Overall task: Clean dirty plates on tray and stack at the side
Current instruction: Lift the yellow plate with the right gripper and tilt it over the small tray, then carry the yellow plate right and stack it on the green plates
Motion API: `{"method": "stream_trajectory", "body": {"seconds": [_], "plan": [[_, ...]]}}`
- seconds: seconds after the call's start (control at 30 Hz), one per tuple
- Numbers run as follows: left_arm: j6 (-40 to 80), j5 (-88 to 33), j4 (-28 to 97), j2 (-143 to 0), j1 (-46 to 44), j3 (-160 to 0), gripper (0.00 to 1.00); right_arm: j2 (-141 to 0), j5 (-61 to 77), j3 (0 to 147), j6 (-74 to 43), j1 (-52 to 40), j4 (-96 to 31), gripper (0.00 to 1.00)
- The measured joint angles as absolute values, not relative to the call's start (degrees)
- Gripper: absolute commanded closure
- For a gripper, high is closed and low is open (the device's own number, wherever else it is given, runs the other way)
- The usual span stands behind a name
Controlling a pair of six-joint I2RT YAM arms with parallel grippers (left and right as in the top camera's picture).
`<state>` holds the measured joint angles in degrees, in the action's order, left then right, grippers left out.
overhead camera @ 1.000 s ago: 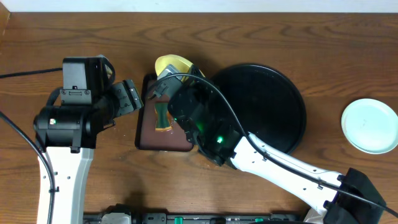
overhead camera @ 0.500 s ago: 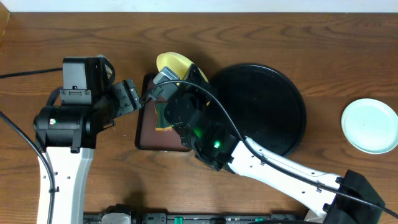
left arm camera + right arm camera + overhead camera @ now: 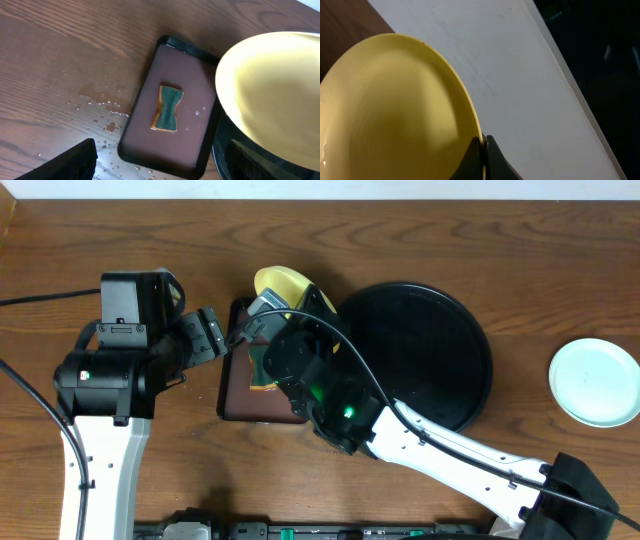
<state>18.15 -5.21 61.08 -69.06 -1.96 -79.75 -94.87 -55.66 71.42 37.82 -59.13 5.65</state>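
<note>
The pale yellow plate (image 3: 278,282) is held tilted on edge over the far end of the small brown tray. It fills the right of the left wrist view (image 3: 272,95) and the left of the right wrist view (image 3: 395,110), with no smear showing. My right gripper (image 3: 484,150) is shut on its rim. My left gripper (image 3: 205,335) is open and empty to the left of the brown tray, fingers apart (image 3: 167,167). The large round black tray (image 3: 430,350) has no plate on it. A mint-white plate (image 3: 595,382) lies at the far right.
The rectangular dark-brown tray (image 3: 145,135) holds a green and orange sponge (image 3: 168,108), partly hidden under my right arm in the overhead view. Water drops (image 3: 95,112) lie on the wooden table to the tray's left.
My right arm has hardly moved and still holds the yellow plate. The left arm has not moved.
</note>
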Motion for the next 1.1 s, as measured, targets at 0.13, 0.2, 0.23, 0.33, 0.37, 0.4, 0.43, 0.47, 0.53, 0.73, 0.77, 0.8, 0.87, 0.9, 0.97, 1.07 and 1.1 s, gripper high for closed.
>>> {"method": "stream_trajectory", "body": {"seconds": [0.13, 0.2, 0.23, 0.33, 0.37, 0.4, 0.43, 0.47, 0.53, 0.73, 0.77, 0.8, 0.87, 0.9, 0.97, 1.07, 1.1], "plan": [[18.2, -5.2, 61.1, -69.1, -2.0, -79.7, 0.17, -94.8, -55.5, 71.5, 35.7, -58.7, 3.8, 0.99], [18.2, -5.2, 61.1, -69.1, -2.0, -79.7, 0.17, -94.9, -54.8, 71.5, 34.4, -58.2, 1.8, 0.99], [18.2, -5.2, 61.1, -69.1, -2.0, -79.7, 0.17, -94.8, -54.0, 71.5, 33.5, -57.9, 1.5, 0.99], [18.2, -5.2, 61.1, -69.1, -2.0, -79.7, 0.17, -94.8, -51.3, 71.5, 32.5, -57.4, -1.5, 0.99], [18.2, -5.2, 61.1, -69.1, -2.0, -79.7, 0.17, -94.8, -51.7, 71.5, 31.6, -57.3, -1.0, 0.99], [18.2, -5.2, 61.1, -69.1, -2.0, -79.7, 0.17, -94.8, -51.6, 71.5, 30.0, -57.3, -0.8, 0.99], [18.2, -5.2, 61.1, -69.1, -2.0, -79.7, 0.17, -94.8, -51.2, 71.5, 28.8, -57.2, -1.5, 0.99], [18.2, -5.2, 61.1, -69.1, -2.0, -79.7, 0.17, -94.7, -50.3, 71.5, 27.5, -57.0, -3.1, 0.99], [18.2, -5.2, 61.1, -69.1, -2.0, -79.7, 0.17, -94.8, -48.9, 71.5, 24.0, -56.5, -6.1, 0.99], [18.2, -5.2, 61.1, -69.1, -2.0, -79.7, 0.18, -94.5, -45.5, 71.5, 10.7, -53.3, -15.4, 0.99], [18.2, -5.2, 61.1, -69.1, -2.0, -79.7, 0.17, -94.1, -43.7, 71.5, 7.9, -52.1, -17.8, 0.99], [18.2, -5.2, 61.1, -69.1, -2.0, -79.7, 0.17, -93.6, -40.9, 71.5, 4.5, -50.2, -20.0, 0.99], [18.2, -5.2, 61.1, -69.1, -2.0, -79.7, 0.17, -92.1, -34.8, 71.5, -1.2, -46.3, -23.5, 0.99], [18.2, -5.2, 61.1, -69.1, -2.0, -79.7, 0.17, -91.1, -31.2, 71.5, -3.5, -43.9, -25.1, 0.99], [18.2, -5.2, 61.1, -69.1, -2.0, -79.7, 0.17, -88.8, -23.3, 71.5, -8.3, -37.6, -27.7, 0.99], [18.2, -5.2, 61.1, -69.1, -2.0, -79.7, 0.17, -85.0, -9.7, 71.5, -14.5, -25.4, -32.7, 0.99], [18.2, -5.2, 61.1, -69.1, -2.0, -79.7, 0.17, -84.0, -5.8, 71.5, -16.0, -20.7, -34.2, 0.99]]}}
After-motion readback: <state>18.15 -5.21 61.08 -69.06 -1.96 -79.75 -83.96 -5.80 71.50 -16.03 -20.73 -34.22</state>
